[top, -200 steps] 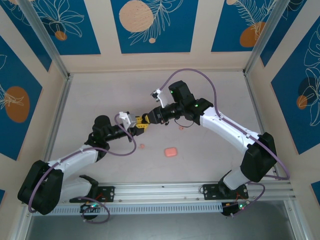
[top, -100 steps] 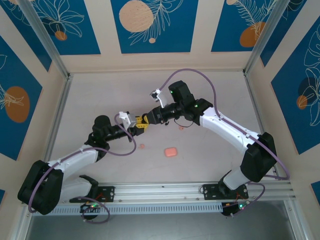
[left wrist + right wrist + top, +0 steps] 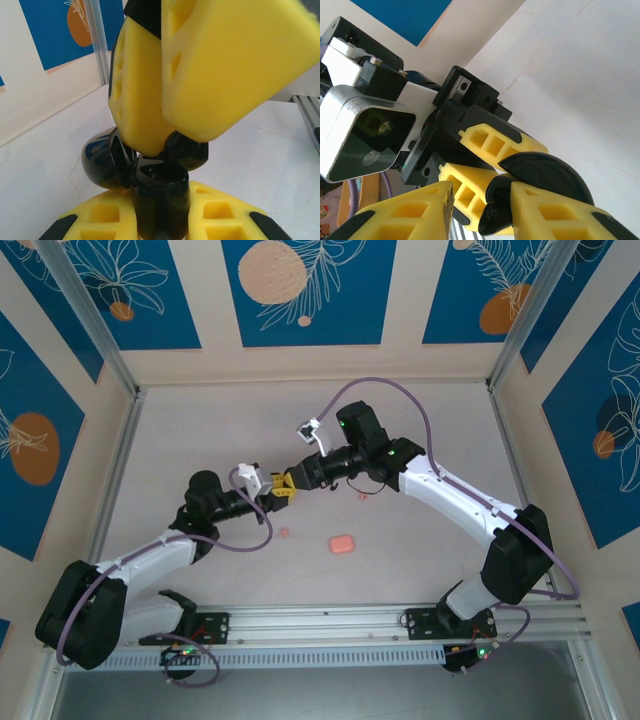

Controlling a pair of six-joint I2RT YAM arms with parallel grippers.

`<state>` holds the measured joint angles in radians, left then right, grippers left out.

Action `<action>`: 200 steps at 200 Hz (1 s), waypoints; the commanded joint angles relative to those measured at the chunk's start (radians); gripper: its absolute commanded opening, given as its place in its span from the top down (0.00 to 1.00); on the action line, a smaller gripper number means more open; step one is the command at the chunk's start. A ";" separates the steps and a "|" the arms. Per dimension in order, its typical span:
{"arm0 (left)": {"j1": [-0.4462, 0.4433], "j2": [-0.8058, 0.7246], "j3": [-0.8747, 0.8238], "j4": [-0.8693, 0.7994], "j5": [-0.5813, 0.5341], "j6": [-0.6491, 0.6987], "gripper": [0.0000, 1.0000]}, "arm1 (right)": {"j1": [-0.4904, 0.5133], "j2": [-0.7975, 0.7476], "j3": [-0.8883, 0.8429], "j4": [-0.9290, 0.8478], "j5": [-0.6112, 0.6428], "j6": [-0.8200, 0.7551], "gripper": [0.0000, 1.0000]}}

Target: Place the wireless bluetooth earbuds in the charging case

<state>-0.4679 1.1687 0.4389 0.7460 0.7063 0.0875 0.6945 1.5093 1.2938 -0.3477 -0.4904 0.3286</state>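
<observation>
From above, the left gripper [image 3: 281, 491] and right gripper [image 3: 294, 479] are meeting tip to tip over the middle of the counter [image 3: 200, 430]. The charging case [image 3: 342, 543] is lying nearer the bases, apart from both. One of the earbuds [image 3: 284, 532] is sitting to its left, and a second pink speck [image 3: 363, 496] beyond it is possibly the other.

In the left wrist view, the left gripper is pinching a glossy black object [image 3: 161, 195] that I cannot identify, while the right gripper's fingers [image 3: 225, 65] are bearing on it from above.

In the right wrist view, those fingers are standing partly spread, one against the black dome; whether they are gripping, I cannot tell.

The handover is looking risky: a slick piece held by one gripper alone could be slipping and dropping, and the crowded fingers could be clashing. Open counter is lying all around, with the near rail [image 3: 330, 620] well apart.
</observation>
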 commanded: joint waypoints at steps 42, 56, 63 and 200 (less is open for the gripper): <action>-0.015 -0.005 0.028 0.044 0.048 0.003 0.97 | 0.017 -0.036 -0.019 0.033 0.012 0.010 0.61; -0.016 -0.003 0.026 0.048 0.048 -0.001 0.97 | 0.017 -0.041 -0.021 0.043 0.013 0.014 0.60; -0.015 -0.003 0.026 0.053 0.047 -0.003 0.97 | 0.017 -0.045 -0.023 0.051 0.013 0.015 0.59; -0.015 0.016 0.015 0.107 0.051 -0.038 0.97 | -0.003 -0.166 -0.095 0.125 0.023 0.068 0.54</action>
<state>-0.4698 1.1755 0.4389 0.7944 0.7292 0.0689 0.6998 1.3972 1.2316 -0.2173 -0.4747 0.3744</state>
